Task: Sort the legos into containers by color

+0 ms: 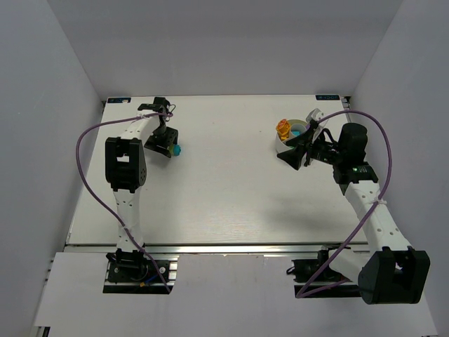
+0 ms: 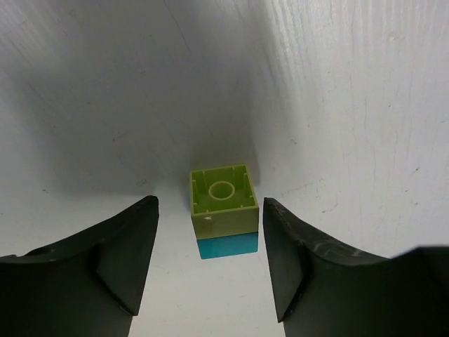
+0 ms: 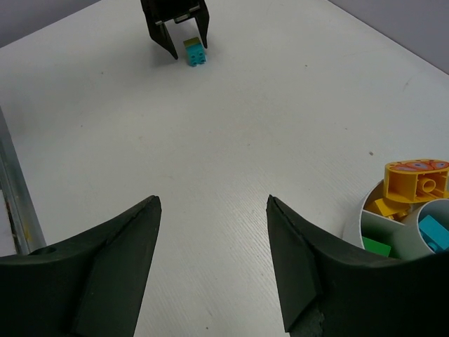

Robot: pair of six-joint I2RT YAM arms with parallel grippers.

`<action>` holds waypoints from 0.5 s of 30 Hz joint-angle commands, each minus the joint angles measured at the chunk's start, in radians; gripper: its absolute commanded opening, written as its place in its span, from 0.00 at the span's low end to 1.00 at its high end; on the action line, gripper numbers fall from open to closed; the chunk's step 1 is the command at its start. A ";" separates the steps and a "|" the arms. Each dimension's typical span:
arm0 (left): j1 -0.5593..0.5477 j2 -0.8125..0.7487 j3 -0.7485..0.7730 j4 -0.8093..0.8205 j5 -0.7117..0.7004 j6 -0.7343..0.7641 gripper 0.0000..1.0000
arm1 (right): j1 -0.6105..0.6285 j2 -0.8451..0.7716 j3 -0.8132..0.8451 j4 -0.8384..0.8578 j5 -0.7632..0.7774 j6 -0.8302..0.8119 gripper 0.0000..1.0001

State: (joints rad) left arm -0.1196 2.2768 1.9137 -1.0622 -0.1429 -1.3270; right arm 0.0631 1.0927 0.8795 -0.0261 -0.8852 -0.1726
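Yellow-green and blue, two little bricks are stuck together in one stack [image 2: 223, 210]. It sits on the white desk [image 3: 245, 126], far over on the left side and well apart from the bowl. The yellow-green brick shows its hollow side, and the blue one peeks out under it.

Right around the stack is the left pincer [image 2: 210, 201]. Its two black fingers are spread, one on each side. Neither finger touches the bricks yet, because I can see white desk in both gaps. In the left wrist view, the stack sits closer to the finger on the right.

I think the job now is to pinch this stack and lift it. To do that well, the pincer should slide over a tiny bit so the stack is in the middle. Then both fingers meet it together and it will not spin or scoot away. It should squeeze on the flat sides and go low enough to catch both bricks. The plastic looks smooth, so the squeeze should be slow and firm.

Far across the desk on the right is the round white bowl [image 3: 354, 225]. An orange brick [image 3: 415, 181], a green brick [image 3: 377, 246] and a blue brick [image 3: 435, 232] lie in its parts. The right pincer [image 3: 210, 203] hangs just beside the bowl, spread wide and holding nothing.

The stack has two colours, so I guess it must be pulled apart before each brick goes into its own part.
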 commanded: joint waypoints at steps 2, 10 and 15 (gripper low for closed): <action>0.008 -0.020 0.015 0.007 -0.020 -0.012 0.69 | -0.012 -0.016 -0.007 0.034 -0.024 -0.008 0.67; 0.008 -0.014 0.002 0.007 -0.026 -0.018 0.65 | -0.028 -0.014 -0.005 0.034 -0.040 -0.005 0.66; 0.008 -0.013 -0.001 0.014 -0.021 -0.031 0.54 | -0.031 -0.014 -0.008 0.032 -0.046 -0.007 0.65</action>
State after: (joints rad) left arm -0.1196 2.2768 1.9125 -1.0607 -0.1463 -1.3396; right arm 0.0410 1.0927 0.8722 -0.0261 -0.9028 -0.1722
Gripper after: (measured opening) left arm 0.555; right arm 0.655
